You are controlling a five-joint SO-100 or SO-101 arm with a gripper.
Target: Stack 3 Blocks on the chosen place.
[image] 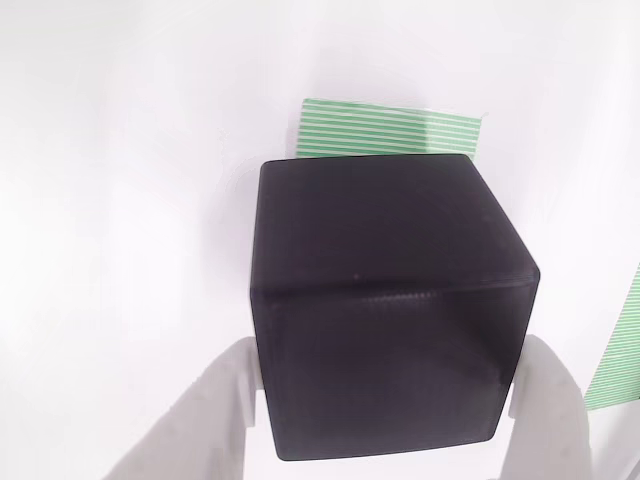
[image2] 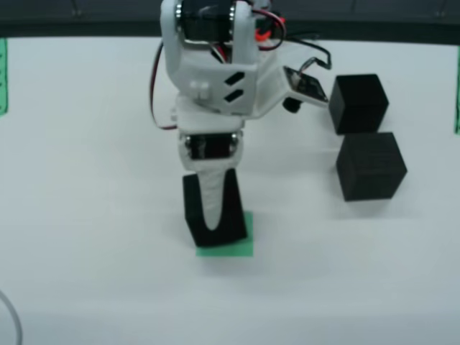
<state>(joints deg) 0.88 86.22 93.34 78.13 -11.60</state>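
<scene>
A matte black block (image2: 213, 213) with rounded edges is clamped between the white fingers (image: 215, 400) over the green-striped patch (image2: 237, 246); two more blocks (image2: 370, 165) sit far right on the bench (image2: 86, 180).

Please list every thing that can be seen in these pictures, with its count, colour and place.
Blocks: three, matte black. One between the fingers over the green patch; two on the table to the right in the front view, the farther and the nearer.
Green patch: one, green-and-white striped, under the held block.
Green strips: striped, at the table's edges, one at the right in the view that rides on the gripper.
Table: one, white.
Arm: one, white, red and black wires.
Fingers: two, white, closed on the block.
</scene>
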